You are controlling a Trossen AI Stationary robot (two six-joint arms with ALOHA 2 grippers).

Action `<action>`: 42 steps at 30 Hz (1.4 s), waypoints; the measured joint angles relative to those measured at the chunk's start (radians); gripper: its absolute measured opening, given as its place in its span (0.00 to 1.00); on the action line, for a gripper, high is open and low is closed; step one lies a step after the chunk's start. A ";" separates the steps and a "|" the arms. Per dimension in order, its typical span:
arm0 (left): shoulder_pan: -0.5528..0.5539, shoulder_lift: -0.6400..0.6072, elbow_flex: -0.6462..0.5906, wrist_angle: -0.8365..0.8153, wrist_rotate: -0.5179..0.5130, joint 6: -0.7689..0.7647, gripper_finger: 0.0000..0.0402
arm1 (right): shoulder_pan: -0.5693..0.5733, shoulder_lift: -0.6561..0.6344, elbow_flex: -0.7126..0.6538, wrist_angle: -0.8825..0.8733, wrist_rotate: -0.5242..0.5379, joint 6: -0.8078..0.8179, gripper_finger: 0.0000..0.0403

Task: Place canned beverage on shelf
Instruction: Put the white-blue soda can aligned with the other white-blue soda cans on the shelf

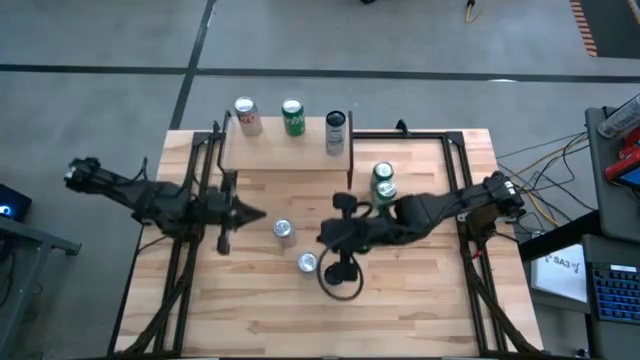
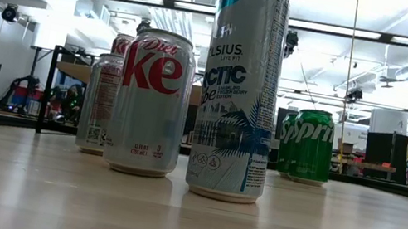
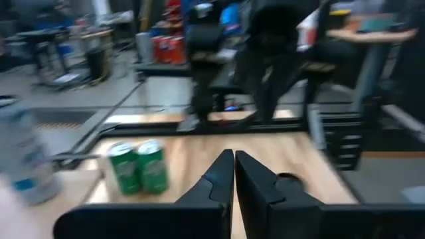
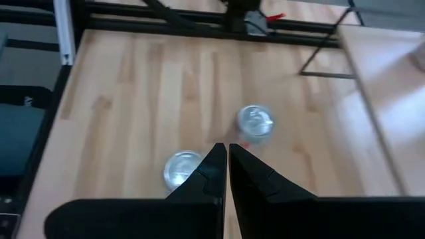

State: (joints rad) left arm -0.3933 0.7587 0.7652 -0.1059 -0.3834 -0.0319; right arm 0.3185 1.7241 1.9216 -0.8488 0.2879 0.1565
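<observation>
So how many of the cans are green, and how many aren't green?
Green cans: 3
Cans that are not green: 5
Total: 8 cans

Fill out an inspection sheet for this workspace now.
Surface: light-wood tabletop, black frame.
Job's things: shelf carries three upright cans; two silver-topped cans, a Celsius can and two green cans stand on the tabletop.
Clutter: nothing seen.
Hands: left hand shut, empty, beside the silver cans; right hand shut, empty, near them.
Cables: bundle right of the table.
Surroundings: grey floor, desk with keyboard.
</observation>
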 joint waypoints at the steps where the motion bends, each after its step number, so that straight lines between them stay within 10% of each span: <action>1: -0.024 0.001 -0.010 0.021 -0.001 0.000 0.00 | 0.008 0.000 -0.019 0.018 0.000 0.007 0.02; 22: -0.089 0.138 -0.026 0.085 -0.003 -0.053 0.00 | 0.159 0.000 -0.198 -0.031 -0.133 0.233 0.05; 34: -0.089 0.142 -0.026 0.082 -0.002 -0.060 0.00 | 0.162 0.029 -0.210 -0.032 0.056 0.242 0.63; 42: -0.089 0.143 -0.026 0.082 -0.002 -0.055 0.00 | 0.159 0.029 -0.210 -0.032 -0.044 0.241 0.90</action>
State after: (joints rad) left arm -0.4820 0.9016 0.7391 -0.0235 -0.3859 -0.0868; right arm 0.4778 1.7532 1.7115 -0.8813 0.2439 0.3972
